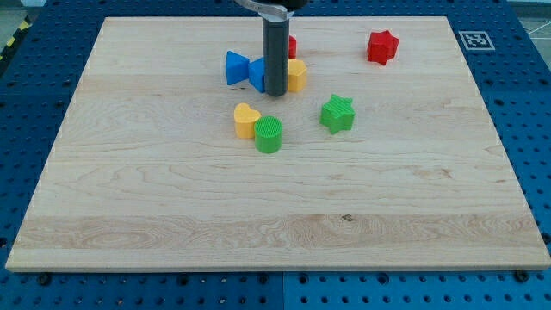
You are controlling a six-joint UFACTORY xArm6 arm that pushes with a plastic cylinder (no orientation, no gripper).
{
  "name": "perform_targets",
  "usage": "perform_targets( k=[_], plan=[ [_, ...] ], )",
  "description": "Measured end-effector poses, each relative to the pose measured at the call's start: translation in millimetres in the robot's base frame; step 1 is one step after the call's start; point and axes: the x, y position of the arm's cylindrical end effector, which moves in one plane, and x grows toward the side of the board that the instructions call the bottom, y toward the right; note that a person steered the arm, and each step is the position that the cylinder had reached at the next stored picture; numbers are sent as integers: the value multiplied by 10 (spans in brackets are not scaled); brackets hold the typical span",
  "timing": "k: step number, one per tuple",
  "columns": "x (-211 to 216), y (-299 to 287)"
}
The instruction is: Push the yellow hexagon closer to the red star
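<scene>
The yellow hexagon lies near the view's top centre, partly hidden by my rod. The red star lies at the view's upper right, well apart from the hexagon. My tip rests on the board right at the hexagon's left edge, between it and a blue block. Whether the tip touches the hexagon I cannot tell.
A second blue block sits left of the rod. A small red block peeks out behind the rod. A yellow heart, a green cylinder-like block and a green star lie below. The wooden board has blue pegboard around it.
</scene>
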Motion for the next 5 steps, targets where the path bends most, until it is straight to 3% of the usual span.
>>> perform_targets(
  k=[4, 5],
  plan=[
    [-32, 1240],
    [106, 1040]
  ],
)
